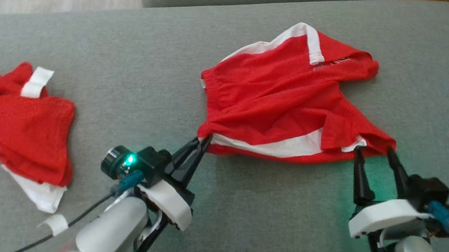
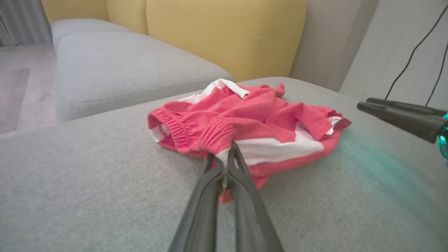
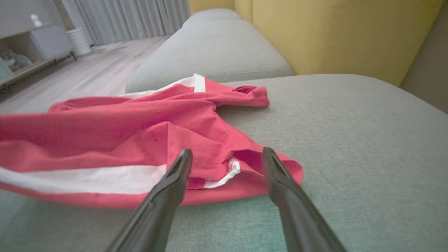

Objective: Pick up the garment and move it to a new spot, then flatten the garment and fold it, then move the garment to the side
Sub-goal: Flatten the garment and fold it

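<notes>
Two sets of jaws down at the near edge. Left gripper (image 1: 205,138) pinched shut on the elastic waistband corner of the garment (image 1: 278,94), tips pressed together with red cloth bunched between them. Right gripper (image 1: 374,152) spread wide, straddling the opposite near corner, tips right at the hem by the white stitching, nothing clamped yet. Between the two, a white stripe (image 1: 276,147) running along the near edge, drawn up a little at the left pinch.

Outward now: red shorts by the look of them, white side bands, lying on the grey sofa cushion (image 1: 130,70), centre-right in the head view. Crumpled, not flat. Folds across the middle, one flap turned over near the right corner, far end curled up with a white band showing. Thin, limp cloth, likely to drape and slide rather than hold a shape.

Progress, as a judgement: early. One corner secured, second grip not made. Move to a new spot: impossible to judge from here. Flattening plainly unfinished, folding not begun, shift to the side left to do.

Well apart, on the left of the cushion, a second red and white garment (image 1: 16,121) in a loose heap, clear of both arms.
</notes>
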{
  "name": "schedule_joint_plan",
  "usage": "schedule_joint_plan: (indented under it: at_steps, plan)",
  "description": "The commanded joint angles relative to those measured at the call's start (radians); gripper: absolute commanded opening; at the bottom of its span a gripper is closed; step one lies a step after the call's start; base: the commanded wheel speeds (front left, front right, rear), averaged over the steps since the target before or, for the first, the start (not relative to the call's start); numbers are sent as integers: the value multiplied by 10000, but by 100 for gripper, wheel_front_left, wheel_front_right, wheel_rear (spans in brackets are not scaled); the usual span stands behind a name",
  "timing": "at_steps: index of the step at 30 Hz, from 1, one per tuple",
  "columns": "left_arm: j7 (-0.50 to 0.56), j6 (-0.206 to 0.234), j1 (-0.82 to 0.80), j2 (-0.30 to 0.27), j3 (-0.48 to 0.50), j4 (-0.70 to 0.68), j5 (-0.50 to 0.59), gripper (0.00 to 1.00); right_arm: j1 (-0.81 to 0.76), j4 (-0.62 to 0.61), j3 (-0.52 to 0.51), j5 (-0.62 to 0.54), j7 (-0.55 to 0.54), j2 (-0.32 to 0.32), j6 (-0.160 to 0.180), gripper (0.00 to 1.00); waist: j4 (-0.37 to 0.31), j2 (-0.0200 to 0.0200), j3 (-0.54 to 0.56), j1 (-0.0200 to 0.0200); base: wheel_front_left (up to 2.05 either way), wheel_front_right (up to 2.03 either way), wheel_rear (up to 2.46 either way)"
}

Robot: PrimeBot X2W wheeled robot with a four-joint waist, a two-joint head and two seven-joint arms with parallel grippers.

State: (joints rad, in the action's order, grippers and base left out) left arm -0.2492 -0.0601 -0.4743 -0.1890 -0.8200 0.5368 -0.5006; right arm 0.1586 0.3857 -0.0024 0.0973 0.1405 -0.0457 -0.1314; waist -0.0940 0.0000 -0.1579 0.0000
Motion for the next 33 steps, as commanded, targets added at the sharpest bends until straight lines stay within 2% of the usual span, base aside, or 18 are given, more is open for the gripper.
schedule_joint_plan:
  at_steps: [1,6,16,18,24,33]
  plan:
    - [-115,84,-322,-229,443,-326,53,0,440,-242,255,-159,-34,-45,7,100,105,0,1,0,0,0,0]
    - [-122,169,-147,-318,657,-664,190,0,664,194,714,-665,-560,-45,7,100,377,0,9,0,0,0,0]
    - [-124,90,265,-268,729,-644,419,1,761,631,1040,-303,-841,-45,7,100,686,0,185,0,0,0,0]
    - [-125,164,310,-268,755,-576,494,100,724,648,1071,-218,-770,-45,7,100,722,0,256,0,0,0,0]
    - [-125,536,695,-270,1363,-957,577,100,554,531,1060,219,-351,-45,7,100,861,0,564,0,0,0,0]
    - [-125,1055,2425,-179,2978,-2596,695,100,-35,250,1012,557,130,-45,7,100,1186,0,910,0,0,0,0]
